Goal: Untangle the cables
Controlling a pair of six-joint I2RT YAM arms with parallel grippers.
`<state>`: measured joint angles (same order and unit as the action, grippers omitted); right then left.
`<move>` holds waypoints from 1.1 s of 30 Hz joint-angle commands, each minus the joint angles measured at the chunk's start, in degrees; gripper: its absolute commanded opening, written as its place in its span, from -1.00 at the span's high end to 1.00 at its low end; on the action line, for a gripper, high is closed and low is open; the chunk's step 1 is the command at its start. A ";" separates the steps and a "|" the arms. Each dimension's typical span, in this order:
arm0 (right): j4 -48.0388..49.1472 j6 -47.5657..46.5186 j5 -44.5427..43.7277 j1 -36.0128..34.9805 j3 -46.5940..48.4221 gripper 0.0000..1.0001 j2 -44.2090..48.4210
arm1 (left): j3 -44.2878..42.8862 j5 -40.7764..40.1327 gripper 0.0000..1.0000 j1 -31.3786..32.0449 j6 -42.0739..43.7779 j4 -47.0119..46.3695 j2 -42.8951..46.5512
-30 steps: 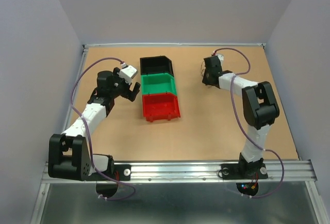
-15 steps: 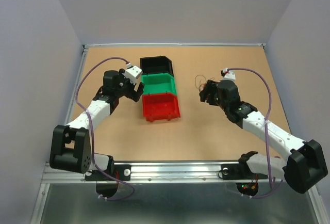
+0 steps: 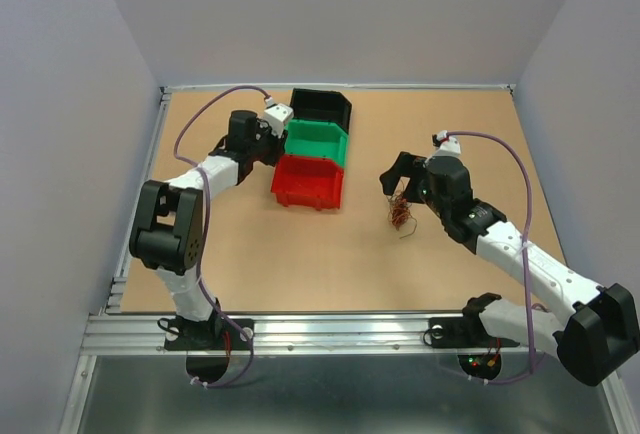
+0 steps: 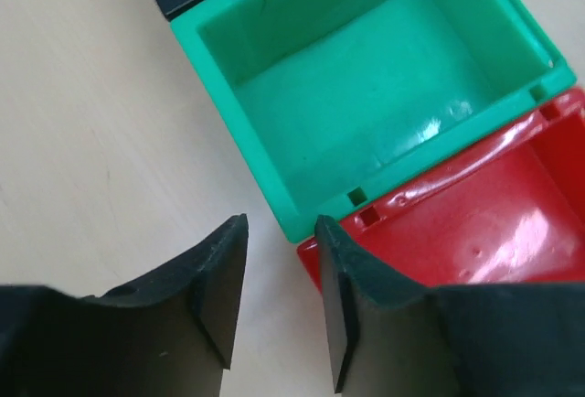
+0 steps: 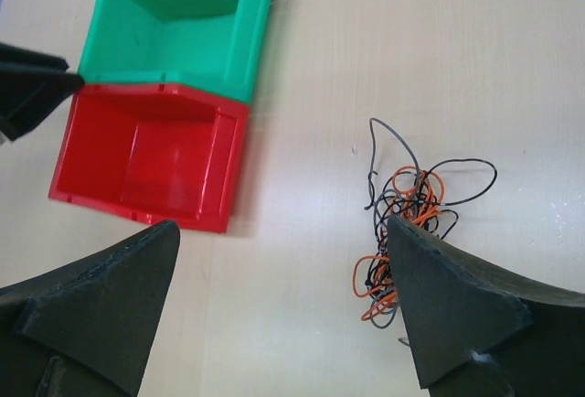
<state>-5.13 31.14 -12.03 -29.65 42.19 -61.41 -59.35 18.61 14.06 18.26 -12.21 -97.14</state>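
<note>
L gripper [image 4: 279, 232]: moved to bins' left side, jaws narrower.
Bins [image 3: 308, 198]: row shoved back, skewed.
R gripper [image 5: 281, 228]: jaws now wide.
Cables [image 5: 407, 214]: let go, lying loose below.

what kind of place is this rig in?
Likely a robotics lab cell: brown board tabletop boxed in by plain grey walls, white-and-black robot arms bolted to an aluminium rail.

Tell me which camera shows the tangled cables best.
Right wrist: the cables lie close up, black and orange loops distinct on the table. Top external shows only a small reddish clump. Left wrist shows none of them, only bins.
</note>
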 commanded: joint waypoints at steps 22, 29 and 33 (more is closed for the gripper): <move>2.40 0.85 -9.49 -0.06 0.78 -1.00 -9.68 | -9.66 -5.36 -0.42 -5.89 -0.77 2.81 -2.02; -0.68 8.22 -17.77 -0.15 3.16 -0.79 -20.94 | 0.72 8.34 -0.98 -4.84 4.14 2.10 14.60; 0.28 5.80 -6.04 -0.67 5.52 0.00 -25.60 | 5.64 14.33 -0.98 -1.78 8.36 3.06 20.84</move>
<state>-6.31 36.93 -24.14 -29.65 42.78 -85.01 -57.65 23.59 9.76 21.89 -9.26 -79.72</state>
